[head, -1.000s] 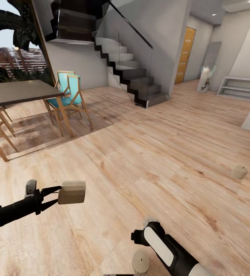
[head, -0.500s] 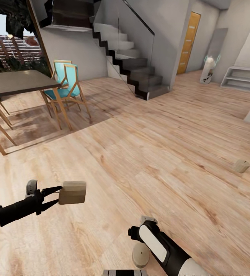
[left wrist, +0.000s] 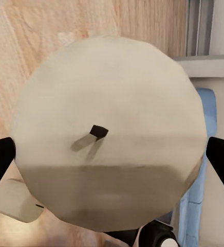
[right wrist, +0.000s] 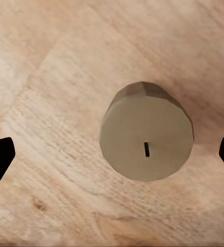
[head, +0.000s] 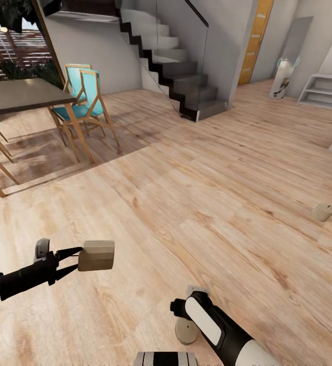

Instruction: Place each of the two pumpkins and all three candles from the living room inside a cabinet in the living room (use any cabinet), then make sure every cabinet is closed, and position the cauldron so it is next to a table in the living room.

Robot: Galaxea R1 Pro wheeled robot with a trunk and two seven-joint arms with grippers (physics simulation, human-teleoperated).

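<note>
Wooden floor [head: 196, 193] runs to the stairs; left gripper [head: 79, 258] is clamped on a candle [head: 96, 255], right gripper [right wrist: 112, 154] spread wide above another candle [right wrist: 147, 131].

beige banded candle [head: 96, 255] in black left gripper [head: 73, 258]; olive-beige candle [right wrist: 147, 132], dark wick, between black right gripper [right wrist: 112, 157] fingertips; pale wood-grain floor [head: 211, 168]; turquoise chairs [head: 87, 101] beyond.

Likely a home, staircase [head: 178, 76], dining table [head: 18, 96], chairs [head: 87, 104]
</note>
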